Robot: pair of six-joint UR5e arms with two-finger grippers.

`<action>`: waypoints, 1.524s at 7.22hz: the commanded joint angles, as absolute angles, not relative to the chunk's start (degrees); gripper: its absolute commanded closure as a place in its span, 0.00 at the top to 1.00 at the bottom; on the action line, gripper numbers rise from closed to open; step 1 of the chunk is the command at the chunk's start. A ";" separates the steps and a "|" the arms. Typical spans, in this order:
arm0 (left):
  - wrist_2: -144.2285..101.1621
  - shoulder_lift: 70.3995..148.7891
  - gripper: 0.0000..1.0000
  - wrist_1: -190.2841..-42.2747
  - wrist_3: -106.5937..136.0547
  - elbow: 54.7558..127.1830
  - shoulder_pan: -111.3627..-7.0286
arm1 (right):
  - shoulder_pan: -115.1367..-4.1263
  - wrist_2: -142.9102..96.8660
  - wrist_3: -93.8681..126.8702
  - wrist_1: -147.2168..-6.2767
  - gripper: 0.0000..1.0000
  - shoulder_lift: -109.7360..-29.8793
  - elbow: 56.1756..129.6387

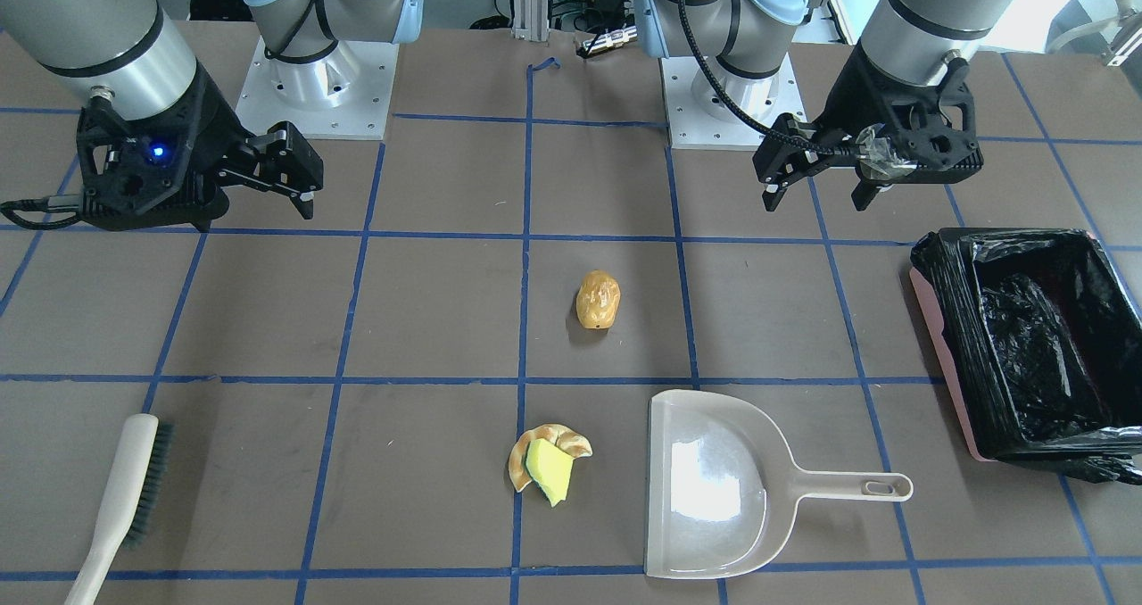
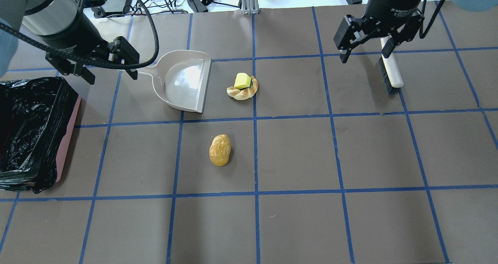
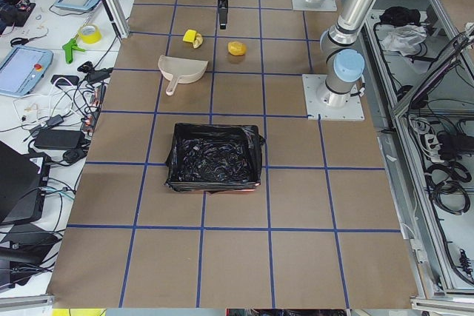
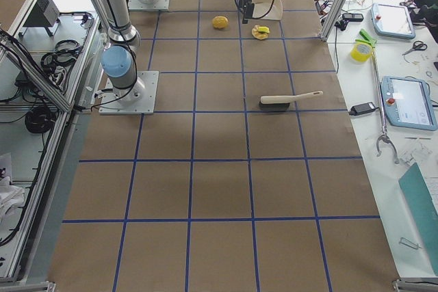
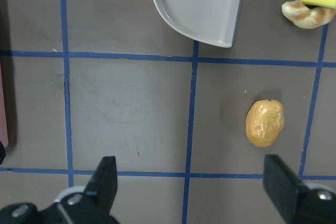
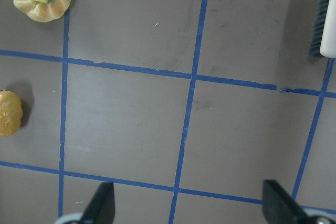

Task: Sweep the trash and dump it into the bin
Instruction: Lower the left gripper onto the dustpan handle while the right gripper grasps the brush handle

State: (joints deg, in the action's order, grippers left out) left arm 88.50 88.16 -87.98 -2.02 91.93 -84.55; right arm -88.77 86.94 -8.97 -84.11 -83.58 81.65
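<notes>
Three bits of trash sit on the bench (image 2: 373,155): potato (image 2: 220,150) nearest the robot, croissant (image 2: 243,92) with the wedge (image 2: 242,80) on it, just off the dustpan's (image 2: 186,81) open lip. Both sets of jaws hang apart, empty. The brush (image 2: 392,72) lies ahead and right of the right jaws, lengthwise away from the robot (bristles facing the trash). The dustpan lies ahead of the left jaws, the bin (image 2: 69,131) further left.

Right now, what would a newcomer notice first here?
The black-lined pink bin sits at the overhead view's left edge, with the beige dustpan further in. Near the dustpan's open edge a yellow-green wedge rests on a croissant, and a golden potato lump lies alone, nearer the robot. The left gripper and right gripper hang open and empty; the brush lies untouched at far right.
</notes>
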 commanded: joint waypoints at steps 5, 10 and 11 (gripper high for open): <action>88.16 89.28 1.00 -89.56 -2.54 91.93 -84.38 | -85.97 85.87 -10.37 -89.08 1.00 -82.36 80.95; 88.42 95.53 1.00 -74.80 20.88 94.12 -82.44 | -77.27 86.13 -11.16 -105.07 0.97 -63.69 67.19; 88.42 95.80 1.00 -74.71 34.49 94.83 -82.44 | -75.95 86.13 -11.25 -109.03 0.97 -58.93 65.50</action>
State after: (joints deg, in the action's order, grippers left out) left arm 88.39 95.18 -75.55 19.60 93.96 -82.52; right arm -77.65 86.08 -11.08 -104.13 -65.03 68.50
